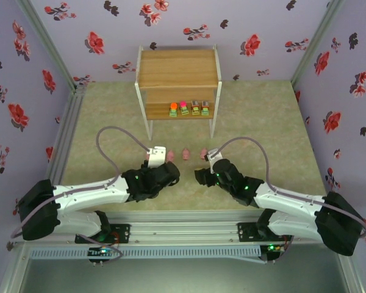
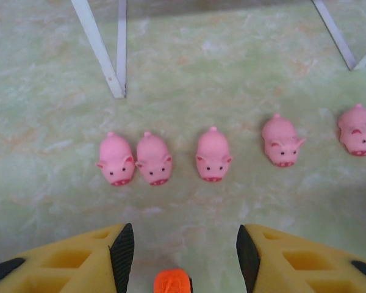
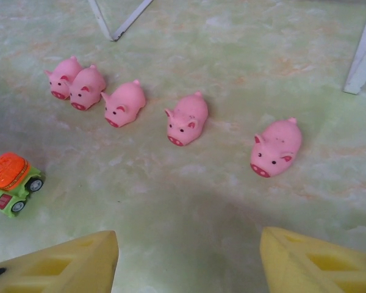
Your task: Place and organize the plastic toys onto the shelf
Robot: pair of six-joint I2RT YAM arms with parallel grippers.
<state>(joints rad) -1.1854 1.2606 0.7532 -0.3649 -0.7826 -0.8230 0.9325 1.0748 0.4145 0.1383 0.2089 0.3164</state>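
Observation:
Several pink pig toys stand in a row on the mat, from the leftmost pig to the rightmost pig; some of the pigs lie just ahead of both grippers. An orange-topped green car stands on the mat; its orange top lies low between my left gripper's open jaws, clear of both pads. My right gripper is open over bare mat, short of the pigs. The wooden shelf stands at the back, with several blocky toys lined up on its lower tier.
The shelf's white legs come down just beyond the pig row, with another leg at the right. Flowered walls close in the green mat on three sides. The two grippers sit close together near the mat's front.

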